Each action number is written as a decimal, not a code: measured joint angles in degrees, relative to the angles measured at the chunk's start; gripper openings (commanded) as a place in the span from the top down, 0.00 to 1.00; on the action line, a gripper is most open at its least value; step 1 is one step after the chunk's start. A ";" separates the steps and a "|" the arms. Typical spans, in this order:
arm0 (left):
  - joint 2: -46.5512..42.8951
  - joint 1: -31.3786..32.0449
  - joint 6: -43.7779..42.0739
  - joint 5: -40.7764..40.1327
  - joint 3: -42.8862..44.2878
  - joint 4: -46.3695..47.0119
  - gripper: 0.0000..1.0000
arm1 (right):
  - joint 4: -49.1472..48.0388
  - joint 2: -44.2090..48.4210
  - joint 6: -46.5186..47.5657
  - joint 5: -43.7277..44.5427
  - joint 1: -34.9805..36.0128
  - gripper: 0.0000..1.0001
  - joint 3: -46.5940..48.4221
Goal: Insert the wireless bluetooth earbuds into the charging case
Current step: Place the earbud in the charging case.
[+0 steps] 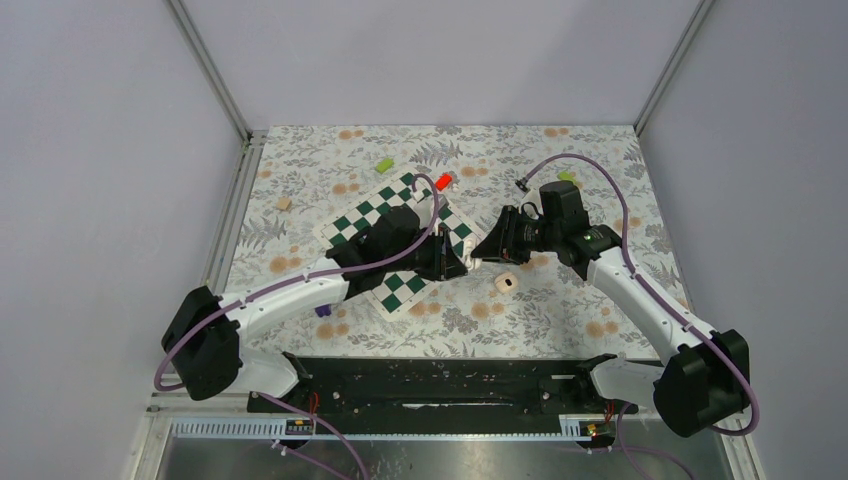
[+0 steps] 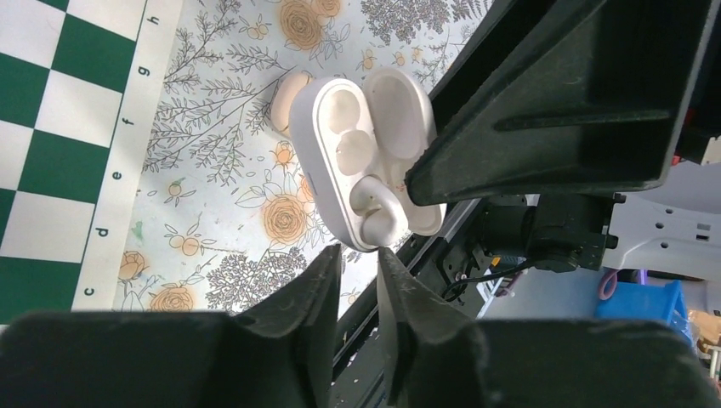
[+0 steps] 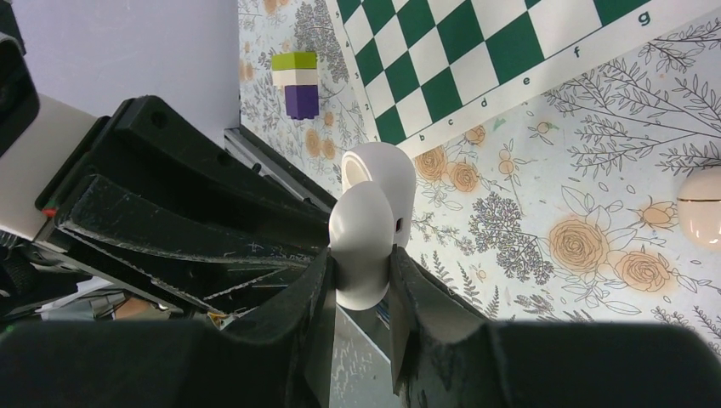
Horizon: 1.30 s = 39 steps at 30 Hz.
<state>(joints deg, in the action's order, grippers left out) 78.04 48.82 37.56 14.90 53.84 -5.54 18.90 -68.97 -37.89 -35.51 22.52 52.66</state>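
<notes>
At the lower middle of the left wrist view, the left gripper [image 2: 358,255] was seen narrowly parted and empty, just below the open white charging case [image 2: 340,161] at centre. An apparent earbud [image 2: 374,208] was seated in its lower well. The case was clamped by the right gripper [image 3: 360,268]. It was judged light, rigid and slippery, best held by the base.

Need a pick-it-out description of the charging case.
Off the right corner of the chessboard, the right gripper clamps the charging case over the floral mat. It is white, hinged open, with moulded hollows inside, unlike the peach oval piece lying on the mat nearby.
</notes>
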 measured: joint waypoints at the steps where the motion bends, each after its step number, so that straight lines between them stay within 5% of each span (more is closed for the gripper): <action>1: -0.07 0.09 -0.04 -0.02 0.00 0.07 0.83 | 0.00 0.00 0.02 0.07 0.00 1.00 0.00; 10: -0.74 0.13 -0.04 -0.76 0.00 -0.42 0.84 | -0.11 0.00 0.02 0.13 0.00 1.00 0.00; 13: -0.83 0.11 -0.09 -0.76 0.00 -0.39 0.94 | -0.11 0.00 0.02 0.13 0.00 1.00 0.00; 17: -1.88 0.04 -0.26 -0.90 -0.02 -0.39 0.95 | -0.11 0.00 0.00 -0.07 0.00 1.00 0.00; 27: -9.94 -1.73 0.66 -3.80 -4.74 5.09 0.62 | -3.26 1.16 0.59 -0.81 0.00 1.00 -1.16; 39: -8.87 -2.64 0.68 0.63 -4.74 7.28 0.59 | -13.68 7.76 3.82 -3.13 0.00 1.00 -8.87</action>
<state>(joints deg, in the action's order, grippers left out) 69.17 46.17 38.24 15.53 49.10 1.74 5.21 -61.21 -34.06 -38.63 22.52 43.79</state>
